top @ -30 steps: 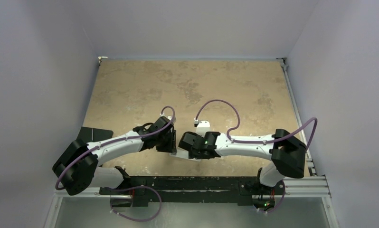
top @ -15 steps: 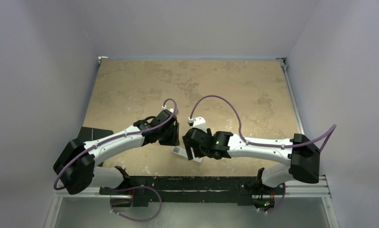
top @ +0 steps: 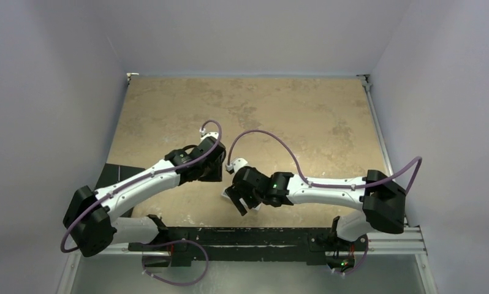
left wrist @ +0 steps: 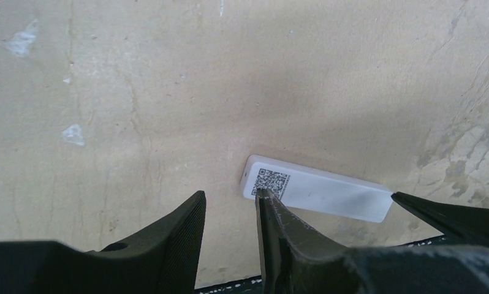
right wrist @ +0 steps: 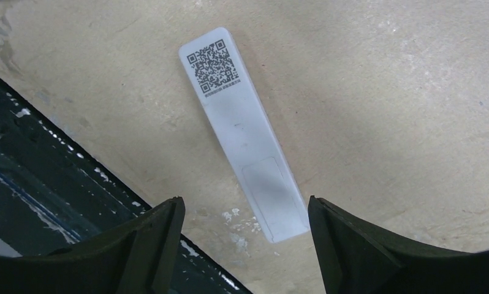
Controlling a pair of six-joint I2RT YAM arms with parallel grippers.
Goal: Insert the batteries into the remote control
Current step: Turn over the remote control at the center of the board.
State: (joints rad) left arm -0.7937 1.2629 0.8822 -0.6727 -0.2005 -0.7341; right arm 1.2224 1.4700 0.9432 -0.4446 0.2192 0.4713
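Right jaws stand wide apart and empty, the right gripper [right wrist: 243, 205] hovering over the remote control [right wrist: 241, 147], which lies back-up by the near edge of the tabletop [right wrist: 401, 92]. Left gripper [left wrist: 230, 197], partly open and empty, hangs just beside the remote. Its battery cover looks closed and no batteries show, so I cannot judge whether loading is done.

- tabletop [top: 291, 104]: beige, mottled w/ brown blotches, stone-look; few white scuffs in wrist views
- left wall [top: 46, 92], back wall [top: 248, 37], right wall [top: 450, 92]: plain pale lilac-grey; box in the tabletop
- black rail [top: 248, 236] along near edge, paint chipped; silver alu extrusion [top: 377, 128] along right edge
- dark panel [top: 116, 173] flat at left edge
- light soft, even; shadows faint
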